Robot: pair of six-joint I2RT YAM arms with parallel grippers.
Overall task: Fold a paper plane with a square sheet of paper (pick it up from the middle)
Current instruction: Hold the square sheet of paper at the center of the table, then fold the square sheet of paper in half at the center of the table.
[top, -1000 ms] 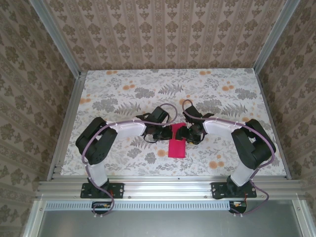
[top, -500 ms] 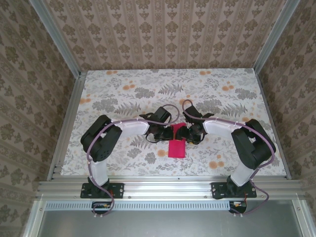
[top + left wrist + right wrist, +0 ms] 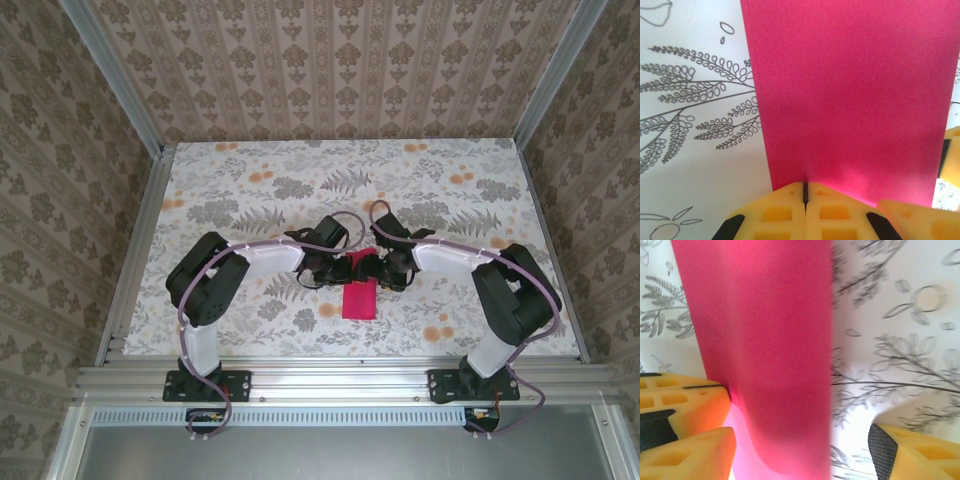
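Note:
The square sheet of paper (image 3: 358, 298) is bright magenta and lies folded into a narrow rectangle at the table's middle, not in the shape of a paper plane. Its far end is raised between the two grippers. My left gripper (image 3: 805, 188) is shut, its yellow fingers pinching the paper (image 3: 850, 95). In the top view the left gripper (image 3: 338, 266) stands just left of the raised end. My right gripper (image 3: 381, 268) faces it from the right. Its jaws (image 3: 802, 440) stand open on either side of the paper (image 3: 765, 355), without gripping it.
The table (image 3: 250, 200) has a grey fern and orange flower print. Metal rails (image 3: 340, 378) run along its near edge, with the arm bases on them. Patterned walls (image 3: 330, 70) close the back and both sides. One right-gripper finger (image 3: 951, 150) shows beside the paper.
The right gripper's jaws have spread wider around the paper. The left arm's elbow has shifted slightly right and forward. The paper has stayed in place.

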